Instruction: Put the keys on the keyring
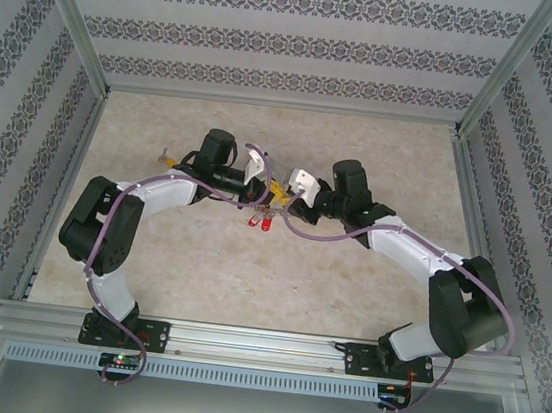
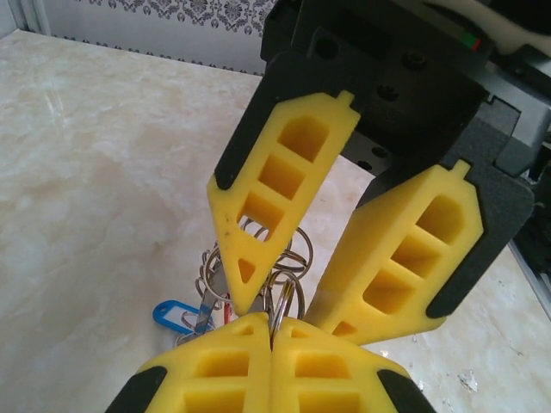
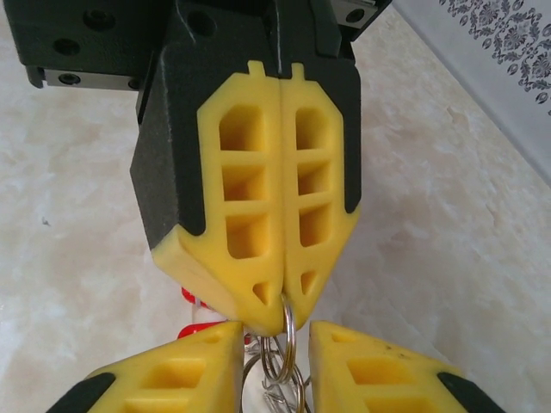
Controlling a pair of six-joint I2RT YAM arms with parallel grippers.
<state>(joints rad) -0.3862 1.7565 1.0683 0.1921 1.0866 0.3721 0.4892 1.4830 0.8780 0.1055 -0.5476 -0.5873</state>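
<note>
Left gripper (image 2: 270, 334), closest to its own wrist camera: pads pressed together, pinching a thin wire loop of the keyring (image 2: 293, 245). The bundle hangs beneath that pinch, midway between the two arms. Blue tag (image 2: 172, 314) and red tags (image 1: 259, 222) dangle from it.

Right gripper (image 2: 288, 311): jaws apart, straddling the loops just under the left pinch, nothing clamped. Main ring or small split ring between them: cannot tell.

Small yellowish piece (image 1: 166, 158) lies on the table (image 1: 346, 296) beside the left wrist, possibly one of the keys; too small to confirm.

Step, as judged: steadying the ring for a second grip; no key is being threaded. Next move calls for the right jaws to close on one coil without dragging it out of the left pinch.
</note>
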